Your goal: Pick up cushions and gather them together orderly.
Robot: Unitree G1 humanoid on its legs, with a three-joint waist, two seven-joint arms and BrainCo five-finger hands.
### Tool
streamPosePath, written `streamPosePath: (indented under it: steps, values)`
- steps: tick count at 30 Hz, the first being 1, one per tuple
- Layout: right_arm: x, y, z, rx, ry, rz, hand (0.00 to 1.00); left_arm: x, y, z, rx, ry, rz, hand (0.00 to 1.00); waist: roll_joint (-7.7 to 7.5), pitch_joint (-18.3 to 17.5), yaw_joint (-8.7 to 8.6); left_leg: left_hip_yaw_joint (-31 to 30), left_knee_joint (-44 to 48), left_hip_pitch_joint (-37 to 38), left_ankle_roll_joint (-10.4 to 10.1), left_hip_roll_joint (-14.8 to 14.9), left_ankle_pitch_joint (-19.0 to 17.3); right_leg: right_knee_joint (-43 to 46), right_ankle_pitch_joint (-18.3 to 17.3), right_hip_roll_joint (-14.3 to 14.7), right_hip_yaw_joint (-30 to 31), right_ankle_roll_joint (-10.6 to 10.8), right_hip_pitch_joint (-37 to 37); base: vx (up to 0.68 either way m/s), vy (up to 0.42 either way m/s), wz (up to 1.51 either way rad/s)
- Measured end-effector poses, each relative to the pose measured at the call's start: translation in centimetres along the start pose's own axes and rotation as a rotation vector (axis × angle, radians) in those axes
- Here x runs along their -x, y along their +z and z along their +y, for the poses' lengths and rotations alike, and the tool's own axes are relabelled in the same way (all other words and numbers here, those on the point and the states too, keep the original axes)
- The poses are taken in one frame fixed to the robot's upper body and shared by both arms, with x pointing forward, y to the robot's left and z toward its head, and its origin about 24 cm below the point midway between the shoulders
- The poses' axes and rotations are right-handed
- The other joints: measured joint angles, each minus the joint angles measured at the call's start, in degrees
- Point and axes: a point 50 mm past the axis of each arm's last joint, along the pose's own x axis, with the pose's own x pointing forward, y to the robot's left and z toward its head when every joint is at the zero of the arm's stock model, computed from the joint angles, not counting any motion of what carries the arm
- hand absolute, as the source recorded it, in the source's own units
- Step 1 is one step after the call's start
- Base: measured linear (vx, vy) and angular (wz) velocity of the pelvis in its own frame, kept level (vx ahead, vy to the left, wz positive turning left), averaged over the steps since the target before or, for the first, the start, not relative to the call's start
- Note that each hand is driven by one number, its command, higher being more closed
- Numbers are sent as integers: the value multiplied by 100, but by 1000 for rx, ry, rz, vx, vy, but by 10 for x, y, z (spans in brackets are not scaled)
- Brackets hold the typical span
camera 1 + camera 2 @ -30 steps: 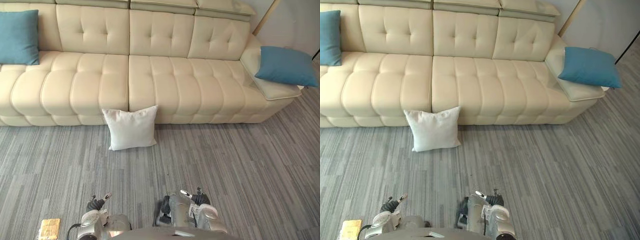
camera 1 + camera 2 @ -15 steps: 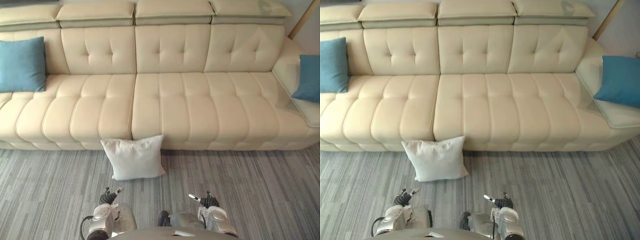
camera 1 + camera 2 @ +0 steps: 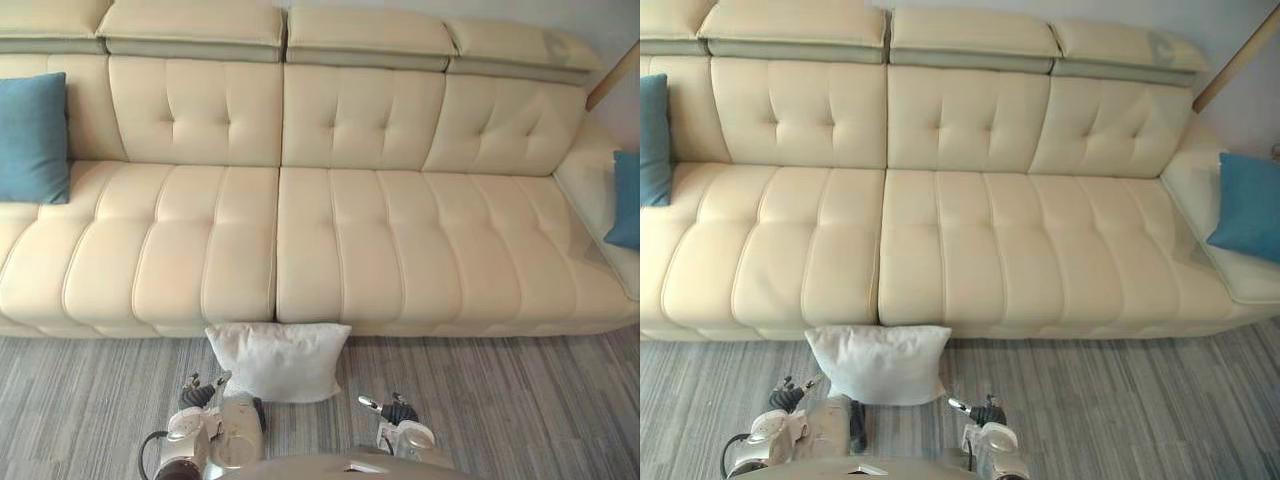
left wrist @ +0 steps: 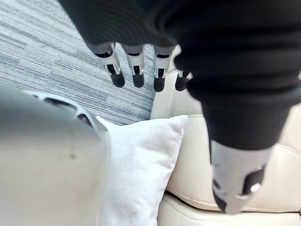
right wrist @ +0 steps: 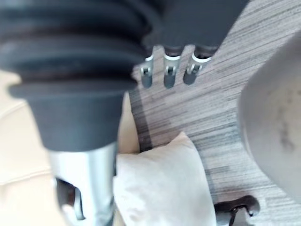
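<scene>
A white cushion (image 3: pixel 278 360) stands on the grey carpet, leaning against the front of the cream sofa (image 3: pixel 330 240). One blue cushion (image 3: pixel 32 137) rests on the sofa's far left seat, and another blue cushion (image 3: pixel 1247 207) lies at its right end. My left hand (image 3: pixel 200 397) hangs low just in front of the white cushion's left corner, fingers (image 4: pixel 136 70) straight and holding nothing. My right hand (image 3: pixel 400 412) is low, a little right of the cushion, also open with straight fingers (image 5: pixel 167 70). Both wrist views show the white cushion (image 4: pixel 141 165) close ahead, untouched.
The long sofa spans the whole width, its middle seats bare. Grey striped carpet (image 3: pixel 500 400) runs along its front. A wall and a wooden strip (image 3: pixel 1235 55) stand behind the sofa's right end.
The camera has moved closer to the sofa, so the white cushion now sits just ahead of my hands. Both hands stay low and open.
</scene>
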Motion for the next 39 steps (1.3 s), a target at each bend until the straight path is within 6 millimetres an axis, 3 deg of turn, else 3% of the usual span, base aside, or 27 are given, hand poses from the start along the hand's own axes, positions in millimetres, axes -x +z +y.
streamPosePath:
  steps: [2,5,8,9,10,11,14,16,19,20,24,28,30,36,39]
  values:
    - [0,2,2,-2,4,-9,0,0,-2,3,-7,7,11,0,-32,-23,-32,35,-9,223,25,-10,-137,960,-5,-28,74,36,-522,188,132,3]
    - [0,4,1,-10,1,-22,0,0,-7,6,-9,15,29,0,-74,-42,-48,107,-183,594,38,-49,-217,1108,-272,-41,-132,0,-993,193,46,2]
    - [-1,4,1,-11,0,-21,0,1,-10,7,-10,16,36,0,-71,-56,-88,40,-304,796,24,-74,-208,-154,-438,285,-211,-70,-1002,142,-95,14]
    - [0,3,1,-10,-1,-17,0,1,-10,8,-12,17,37,0,-113,-83,-109,-33,-297,743,-20,-152,-207,-883,-157,375,-181,-91,-911,163,-196,38]
    - [0,0,-1,-10,-6,-10,0,1,-10,7,-11,16,39,0,-139,-131,-118,-165,-301,657,-75,-258,-202,-1302,-159,384,-186,-252,-832,144,-193,49]
    - [-1,2,-11,-2,-30,-15,0,3,-17,0,-3,0,66,0,96,-215,-119,-329,-389,591,-193,-178,-171,-1549,-81,492,-281,-319,-708,79,-111,45]
    - [-2,1,-23,14,-57,-9,0,6,-26,-5,4,-11,90,0,276,-317,-156,-603,-517,554,-294,-177,-100,-1709,-66,529,-581,-325,-585,92,-109,47]
    - [-3,-2,-26,21,-64,4,0,7,-26,-7,-5,-18,88,0,317,-332,-169,-890,-477,545,-331,-154,-82,-1785,-66,578,-837,-325,-382,58,-117,65]
    - [-3,-2,-26,28,-66,8,0,6,-20,-9,-15,-25,59,0,353,-259,-71,-1017,-50,348,-633,9,-146,-1772,-64,658,-943,-329,-363,-36,-26,30]
    - [-4,2,-24,31,-63,0,0,6,-17,-10,-14,-25,45,0,296,-187,-55,-986,21,291,-652,52,-183,-1748,-55,650,-915,-350,-429,-137,62,-10]
    - [-5,6,-20,35,-53,-6,0,5,-14,-6,-16,-18,32,0,265,-117,-89,-682,148,250,-434,70,-308,-1690,-10,577,-701,-369,-561,-158,137,-31]
    - [-2,-4,-17,22,-47,22,0,5,-16,3,-40,2,35,0,15,-290,-226,-531,-466,312,-334,-290,-96,-2055,212,312,-556,-234,-700,-111,127,-1]
    - [-2,-3,-19,22,-51,19,0,5,-16,1,-45,-3,37,0,69,-260,-263,-482,-477,266,-171,-333,36,-2179,345,310,-468,-121,-707,-64,108,-11]
    - [-4,1,-19,32,-50,8,0,3,-14,-2,-55,-10,38,0,129,-224,-224,48,-273,218,-135,-174,-74,-2710,837,468,76,-27,-730,-38,128,-45]
    - [-4,1,-19,39,-47,7,0,3,-16,-2,-55,-10,45,0,178,-215,-222,340,-273,208,-22,-36,-66,-2871,938,476,36,-43,-718,-25,80,-54]
